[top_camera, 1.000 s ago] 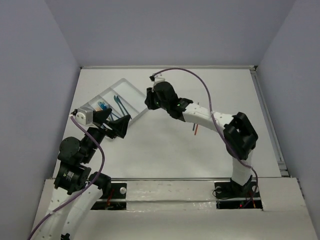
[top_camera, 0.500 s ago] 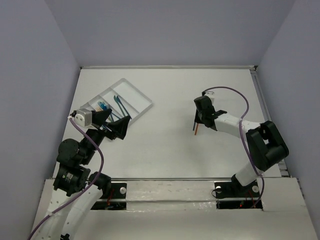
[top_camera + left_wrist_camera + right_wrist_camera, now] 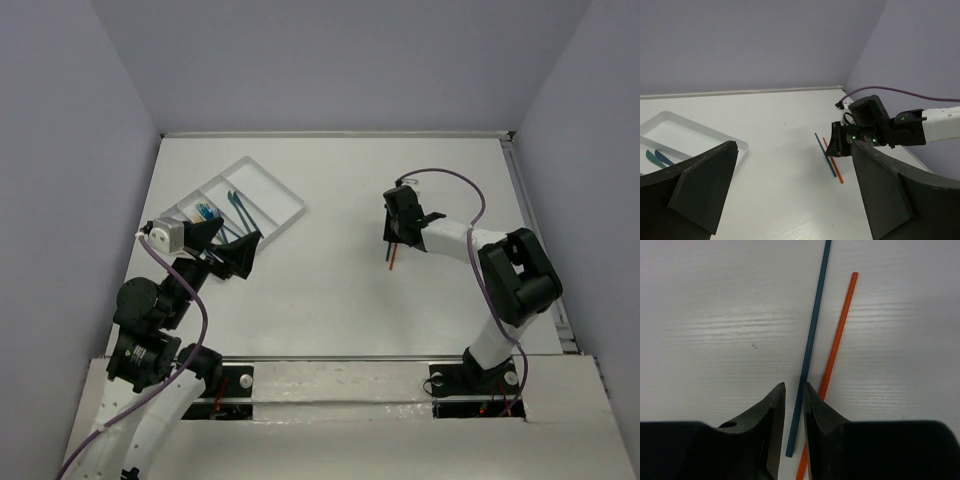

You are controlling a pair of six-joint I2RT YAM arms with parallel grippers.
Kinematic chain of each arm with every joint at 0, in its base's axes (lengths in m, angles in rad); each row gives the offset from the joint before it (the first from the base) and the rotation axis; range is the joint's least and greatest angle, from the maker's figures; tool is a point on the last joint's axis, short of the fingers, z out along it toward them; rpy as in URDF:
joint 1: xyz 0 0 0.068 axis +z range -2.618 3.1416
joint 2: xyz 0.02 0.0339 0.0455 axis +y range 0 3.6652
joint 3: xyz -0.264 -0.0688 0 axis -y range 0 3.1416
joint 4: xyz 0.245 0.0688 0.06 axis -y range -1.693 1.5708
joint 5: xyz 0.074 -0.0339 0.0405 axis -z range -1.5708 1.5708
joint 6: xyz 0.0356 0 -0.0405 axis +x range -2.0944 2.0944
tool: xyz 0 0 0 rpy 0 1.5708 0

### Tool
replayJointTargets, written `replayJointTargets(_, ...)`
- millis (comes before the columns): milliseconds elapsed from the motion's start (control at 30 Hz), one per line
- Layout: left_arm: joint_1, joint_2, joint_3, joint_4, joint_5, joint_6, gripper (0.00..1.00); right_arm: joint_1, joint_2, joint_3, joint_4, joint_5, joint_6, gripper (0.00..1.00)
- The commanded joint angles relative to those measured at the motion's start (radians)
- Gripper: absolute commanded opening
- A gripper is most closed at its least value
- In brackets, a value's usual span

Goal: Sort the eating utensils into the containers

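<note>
A dark blue utensil handle [image 3: 812, 335] and an orange one [image 3: 840, 325] lie side by side on the table right of centre; they also show in the top view, the blue one [image 3: 388, 262] beside the orange one [image 3: 394, 255]. My right gripper [image 3: 795, 385] is low over them, its jaws narrowly open astride the near end of the blue handle, with a gap on the left side. My left gripper [image 3: 228, 245] is wide open and empty, just in front of the white divided tray [image 3: 285, 200]. The tray holds teal utensils [image 3: 238, 208] and blue ones [image 3: 205, 211].
The tray sits at the far left, angled, with its right-hand compartment showing only white plastic [image 3: 695, 135]. The right arm's purple cable [image 3: 450, 178] loops above the arm. A raised rail [image 3: 530, 230] runs along the table's right edge.
The right arm swung from over the tray to the right and came down on the two loose handles. The left arm has not moved.
</note>
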Motion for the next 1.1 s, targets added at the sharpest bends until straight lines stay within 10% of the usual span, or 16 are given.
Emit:
replayJointTargets(0, -0.004, -0.005, 0.032, 0.05, 0.002, 0.005, 0.99, -0.005, 0.033, 0.053, 0.012, -0.018, -0.011, 0.26)
replayJointTargets(1067, -0.004, 0.005, 0.03, 0.053, 0.013, 0.004, 0.99, -0.005, 0.001, 0.017, 0.015, 0.04, -0.016, 0.2)
